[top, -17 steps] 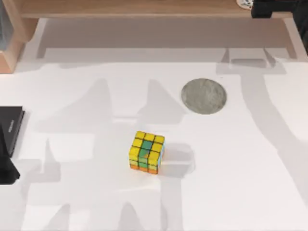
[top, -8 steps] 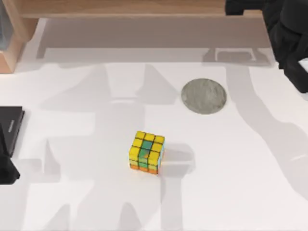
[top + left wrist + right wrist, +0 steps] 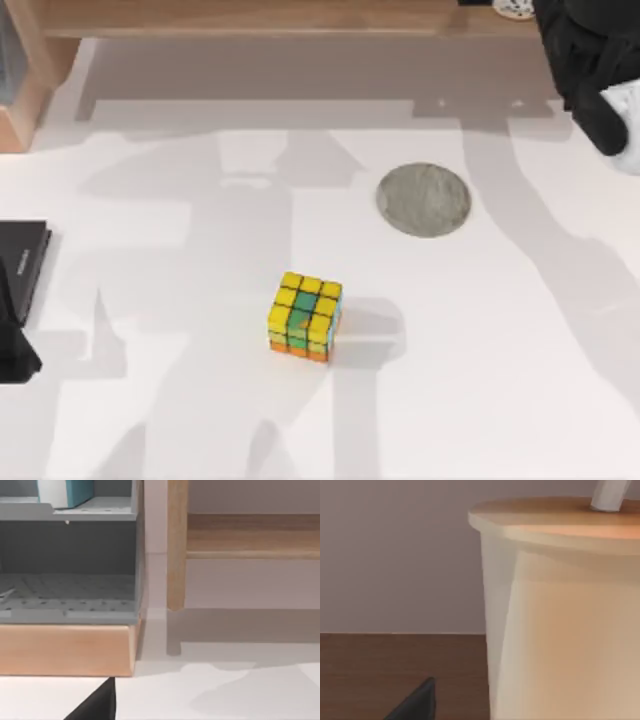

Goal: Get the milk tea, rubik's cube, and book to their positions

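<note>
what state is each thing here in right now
cube: sitting flat on the white table, untouched
round pad: flat on the table, bare
milk tea: upright, full, straw in the lid, close before the right wrist camera
teal book: standing on the grey rack
left gripper: at the table's left edge

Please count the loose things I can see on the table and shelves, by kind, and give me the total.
Puzzle cubes: 1, the rubik's cube near the table's middle.
Drinks: 1, the milk tea close before the right wrist camera.
Round grey coasters: 1.
Books: 1, the teal book in the grey rack.
Total: 4.
</note>
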You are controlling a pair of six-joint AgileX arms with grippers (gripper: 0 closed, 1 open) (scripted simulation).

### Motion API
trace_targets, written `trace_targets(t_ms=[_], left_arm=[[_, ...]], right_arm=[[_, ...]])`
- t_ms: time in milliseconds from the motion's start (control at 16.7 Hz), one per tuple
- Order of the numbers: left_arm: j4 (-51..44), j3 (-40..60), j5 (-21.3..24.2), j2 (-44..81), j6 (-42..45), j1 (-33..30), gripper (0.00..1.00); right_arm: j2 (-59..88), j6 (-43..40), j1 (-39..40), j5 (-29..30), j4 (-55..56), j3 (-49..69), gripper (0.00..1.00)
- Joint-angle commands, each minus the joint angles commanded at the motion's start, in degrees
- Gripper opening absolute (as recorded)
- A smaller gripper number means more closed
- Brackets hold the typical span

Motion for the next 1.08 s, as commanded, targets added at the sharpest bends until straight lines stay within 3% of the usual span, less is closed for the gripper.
trace_targets(t_ms=[300, 600, 1080], left_arm=[[0.0, 0.0, 0.0, 0.0, 0.0, 0.0, 1.0], [0.0, 0.0, 0.0, 0.0, 0.0, 0.0, 1.0], [0.0, 0.0, 0.0, 0.0, 0.0, 0.0, 1.0]], right_arm=[[7.4, -0.1, -1.9, -1.8, -3.6, 11.3, 1.0], [8.6, -0.1, -2.3, -2.1, -4.2, 12.9, 1.0], [8.6, -0.1, -2.3, -2.1, -4.2, 12.9, 0.4]])
